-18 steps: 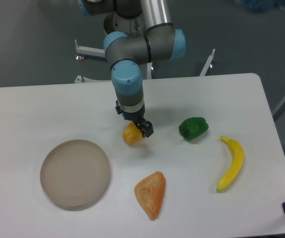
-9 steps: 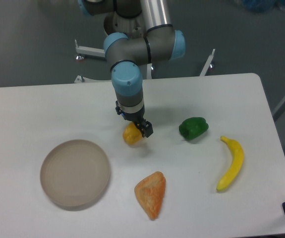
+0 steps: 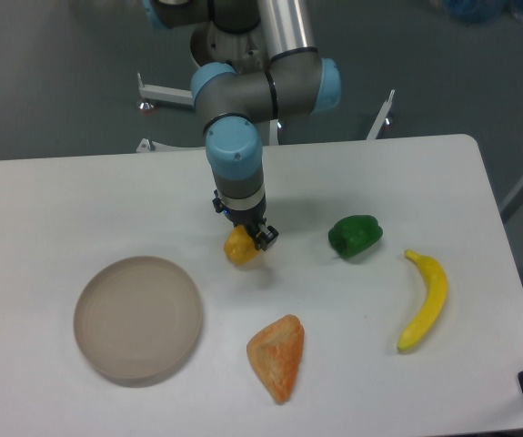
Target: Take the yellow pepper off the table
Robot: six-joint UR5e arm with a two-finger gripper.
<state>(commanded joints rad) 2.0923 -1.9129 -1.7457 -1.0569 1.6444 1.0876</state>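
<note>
Counting for you on the table: one green pepper, one banana, one orange wedge, one round dish, and one yellow pepper, small, blocky, yellow-orange, at frame centre, pinched by the gripper.

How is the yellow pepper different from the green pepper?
The yellow pepper is yellow-orange; the green pepper is dark green. The yellow pepper sits right at the gripper, partly hidden by it, while the green pepper lies alone, with nothing touching it. The yellow pepper is near the middle of the table; the green one is closer to the banana. Both are small, blocky and about the same size.
</note>
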